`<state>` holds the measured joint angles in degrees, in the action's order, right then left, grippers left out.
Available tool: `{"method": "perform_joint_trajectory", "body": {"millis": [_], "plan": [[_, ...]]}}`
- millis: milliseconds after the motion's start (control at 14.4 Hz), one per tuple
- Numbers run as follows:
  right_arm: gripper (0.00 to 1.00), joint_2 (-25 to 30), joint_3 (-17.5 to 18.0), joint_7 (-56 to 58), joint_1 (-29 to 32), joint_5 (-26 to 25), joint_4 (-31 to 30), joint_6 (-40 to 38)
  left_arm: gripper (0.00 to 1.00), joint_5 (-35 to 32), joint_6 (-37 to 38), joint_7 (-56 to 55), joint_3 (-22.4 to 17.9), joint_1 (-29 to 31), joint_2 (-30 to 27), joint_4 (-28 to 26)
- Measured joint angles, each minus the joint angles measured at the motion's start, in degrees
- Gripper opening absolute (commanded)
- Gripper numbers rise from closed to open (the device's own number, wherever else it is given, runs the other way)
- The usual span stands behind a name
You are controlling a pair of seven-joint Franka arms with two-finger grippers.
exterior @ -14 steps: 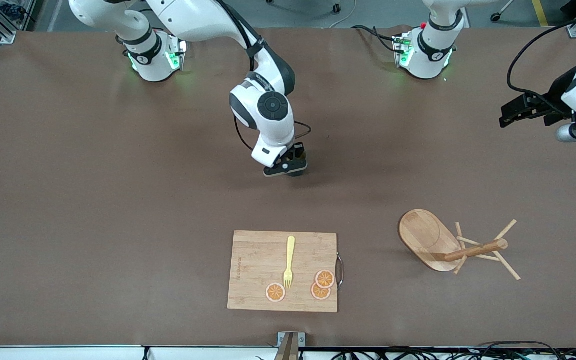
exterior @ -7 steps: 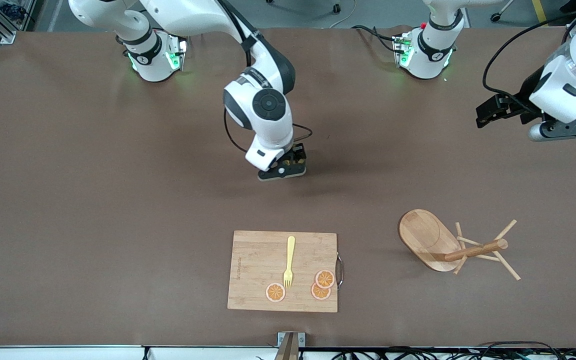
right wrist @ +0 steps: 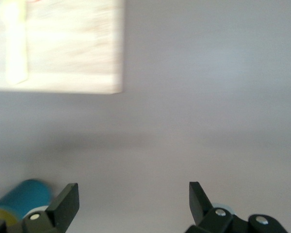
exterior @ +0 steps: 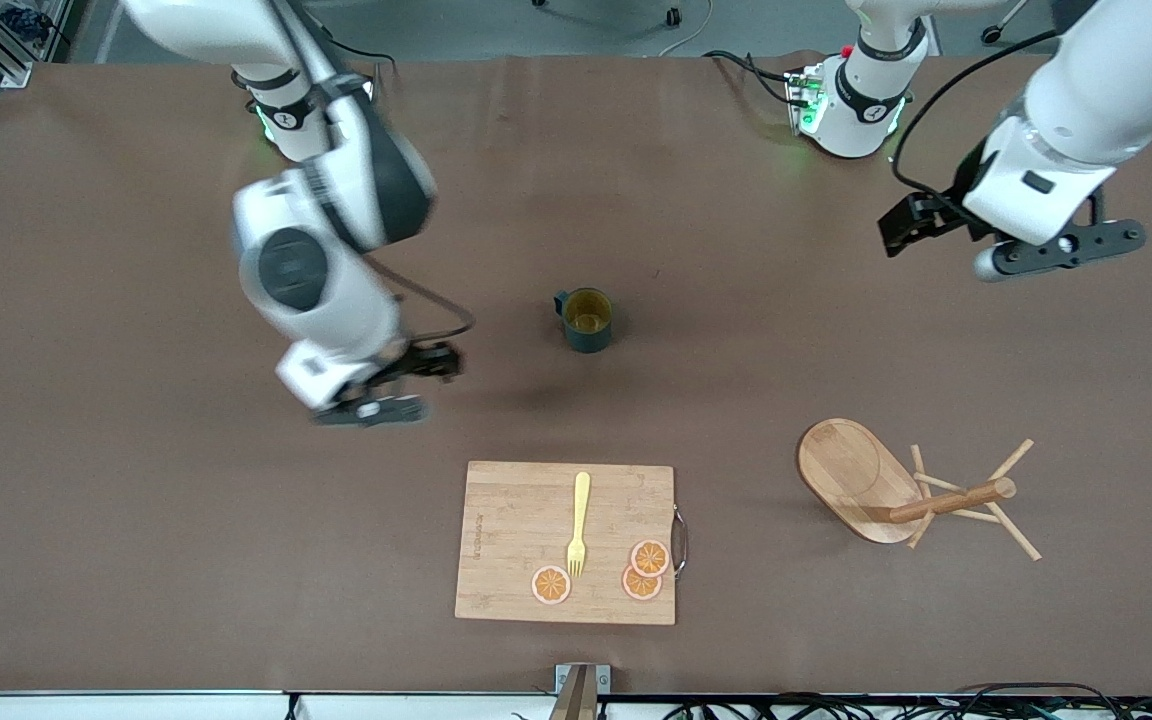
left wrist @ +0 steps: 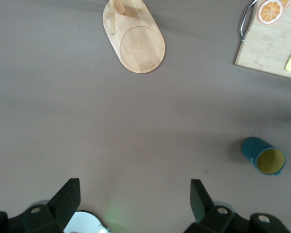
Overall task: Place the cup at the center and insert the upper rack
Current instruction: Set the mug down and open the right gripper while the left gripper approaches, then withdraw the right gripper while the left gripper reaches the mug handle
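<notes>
Broadly, the counter [exterior: 136,560] holds three things worth sizing up: the board [exterior: 526,540] nearest the front camera with a fork [exterior: 578,525] and orange slices [exterior: 641,570] on it, the rack [exterior: 901,495] toward my left arm's end, and the cup [exterior: 588,320] at the middle. The rack lies tipped on its side, oval base resting on edge and pole with pegs pointing along the counter toward my left arm's end; the cup stands upright, mouth up, well apart from both hands, so I judge that half of the job done. My right hand [exterior: 376,395] is over bare counter between the cup and my right arm's end, fingers [right wrist: 63,204] apart and holding nothing. My left hand [exterior: 1056,250] hangs over bare counter above the rack's end of things, fingers [left wrist: 65,199] likewise spread and empty. Standing the rack up looks like the left hand's work. I would come down on the pole near the base, where the pegs don't crowd the fingers, close squarely across it, and swing it upright slowly so the base doesn't skid.
</notes>
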<state>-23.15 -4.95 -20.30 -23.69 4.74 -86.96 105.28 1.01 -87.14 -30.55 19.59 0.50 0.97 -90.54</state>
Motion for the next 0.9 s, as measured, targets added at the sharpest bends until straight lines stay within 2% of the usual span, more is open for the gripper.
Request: {"method": "perform_joint_trajectory", "body": {"millis": [208, 416, 625, 763, 902], "plan": [[1.00, 1.03, -0.01, 7.57, 11.38, -0.05, 3.85, -10.15, 1.00, -0.22, -4.70, -6.97, 4.07, -0.63, 1.06, -1.47], [1.00, 1.30, 0.02, 16.01, 18.88, -0.98, 6.57, -13.58, 1.00, -2.84, -8.63, -15.08, 6.80, -4.08, 4.25, -1.56], [1.00, 1.91, 0.08, 21.73, 23.77, -5.35, 8.44, -14.58, 1.00, -4.70, -10.75, -23.34, 7.13, -9.99, 8.13, -0.72], [1.00, 3.03, 0.12, 23.87, 25.59, -6.24, 9.49, -18.04, 1.00, -6.05, -11.84, -29.73, 7.18, -14.02, 11.19, 0.73], [1.00, 4.03, 0.14, 26.53, 27.19, -6.47, 10.32, -20.51, 1.00, -10.22, -13.72, -37.21, 7.18, -18.97, 15.46, 3.09]]}}
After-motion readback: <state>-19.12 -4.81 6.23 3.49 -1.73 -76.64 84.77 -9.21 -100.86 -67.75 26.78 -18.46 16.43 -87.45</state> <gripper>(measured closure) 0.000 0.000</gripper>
